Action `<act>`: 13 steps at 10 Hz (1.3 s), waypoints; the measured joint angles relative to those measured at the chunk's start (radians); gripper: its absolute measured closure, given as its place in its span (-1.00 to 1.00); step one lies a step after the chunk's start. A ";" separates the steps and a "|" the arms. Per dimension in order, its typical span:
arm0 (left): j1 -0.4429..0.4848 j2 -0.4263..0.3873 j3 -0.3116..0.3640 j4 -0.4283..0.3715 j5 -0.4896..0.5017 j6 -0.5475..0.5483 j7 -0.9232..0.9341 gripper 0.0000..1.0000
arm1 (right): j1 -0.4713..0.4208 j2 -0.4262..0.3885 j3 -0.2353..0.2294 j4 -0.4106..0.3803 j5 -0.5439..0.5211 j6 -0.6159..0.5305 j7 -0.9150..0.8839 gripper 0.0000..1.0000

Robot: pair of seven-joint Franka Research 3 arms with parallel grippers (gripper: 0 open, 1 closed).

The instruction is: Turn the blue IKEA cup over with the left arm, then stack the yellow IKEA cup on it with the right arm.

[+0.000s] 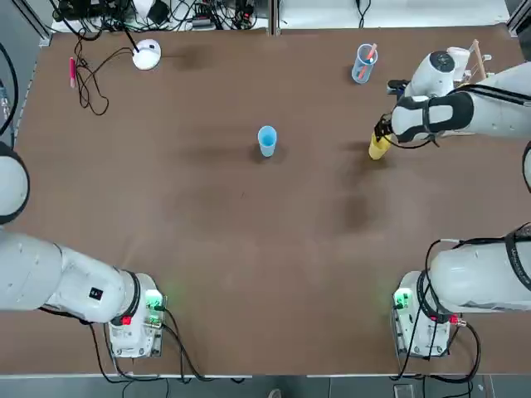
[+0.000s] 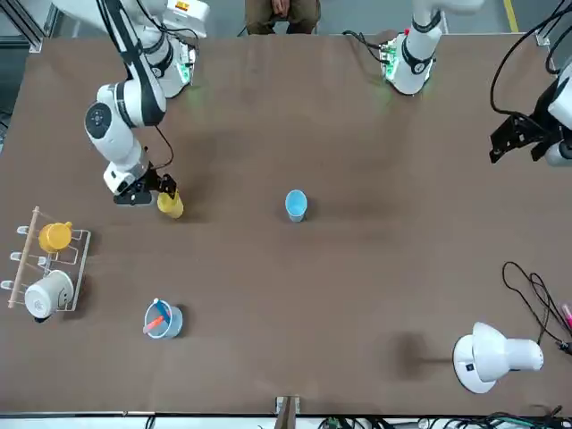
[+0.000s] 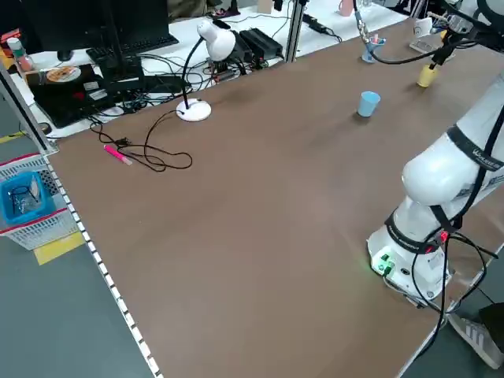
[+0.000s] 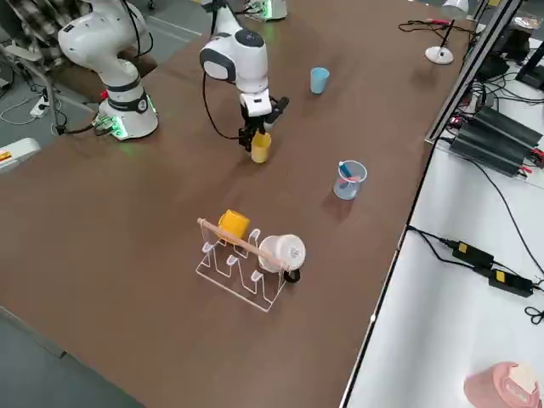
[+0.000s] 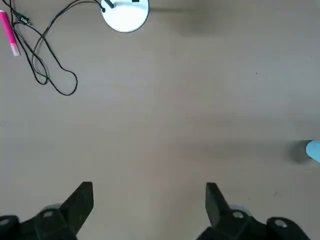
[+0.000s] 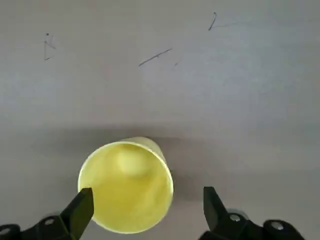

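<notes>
- One blue cup (image 1: 267, 141), tapered plastic, mouth up mid-bench (image 1: 207, 215) — open room all round
- One yellow cup (image 6: 126, 186), mouth up between the spread fingers of the right gripper (image 6: 148, 200), well apart from the blue cup
- Left gripper (image 5: 150, 197): spread, above bare bench, well apart from both cups
- Far edge: one round-based white lamp (image 2: 492, 356)
- One wire rack (image 4: 242, 270), two mugs

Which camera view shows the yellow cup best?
The right wrist view: the yellow cup's open mouth and inside are plain there. Top, front and both side views show it small, beside the right gripper; the left wrist view does not show it.
</notes>
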 joint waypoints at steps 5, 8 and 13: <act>0.000 0.002 0.000 0.003 0.000 0.000 0.001 -0.98 | -0.019 0.000 -0.008 -0.001 0.000 0.005 0.002 -0.95; 0.004 0.003 0.001 0.004 0.000 0.000 -0.004 -0.97 | -0.021 0.008 -0.010 -0.012 0.000 0.059 0.002 -0.95; 0.052 0.012 -0.006 0.028 0.000 0.000 0.001 -0.97 | -0.021 0.053 -0.011 -0.027 0.000 0.128 0.002 -0.86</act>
